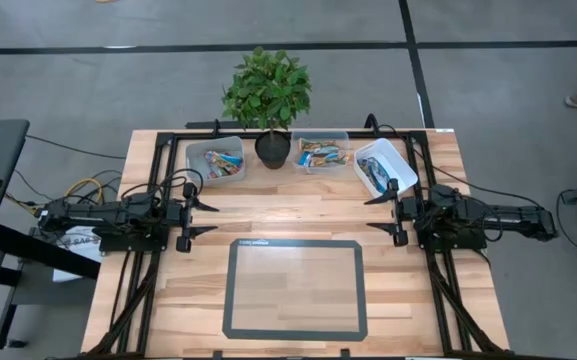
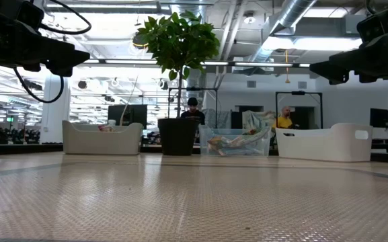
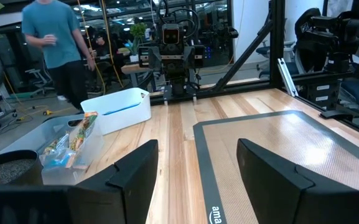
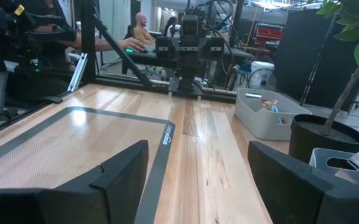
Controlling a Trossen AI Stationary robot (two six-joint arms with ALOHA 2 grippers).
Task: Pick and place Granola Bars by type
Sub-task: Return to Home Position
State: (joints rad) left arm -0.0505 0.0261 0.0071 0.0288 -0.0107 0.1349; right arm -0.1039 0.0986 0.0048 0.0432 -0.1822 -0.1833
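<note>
The granola bars lie in three tubs along the table's far edge. Red, green and tan ones [image 1: 222, 162] fill the left white tub [image 1: 196, 153]. A mixed heap [image 1: 323, 154] sits in the clear middle tub [image 1: 345, 135], and blue ones [image 1: 376, 174] are in the right white tub [image 1: 398, 158]. My left gripper [image 1: 203, 218] hovers open over the table's left side, level and pointing right. My right gripper [image 1: 380, 212] hovers open over the right side, pointing left. Both are empty and stand near the tubs' front, above the wood.
A potted plant [image 1: 271, 148] stands between the left white tub and the clear tub. A grey-framed mat [image 1: 238, 290] lies flat at the table's middle, near side, between the arms. People show in the room beyond the table.
</note>
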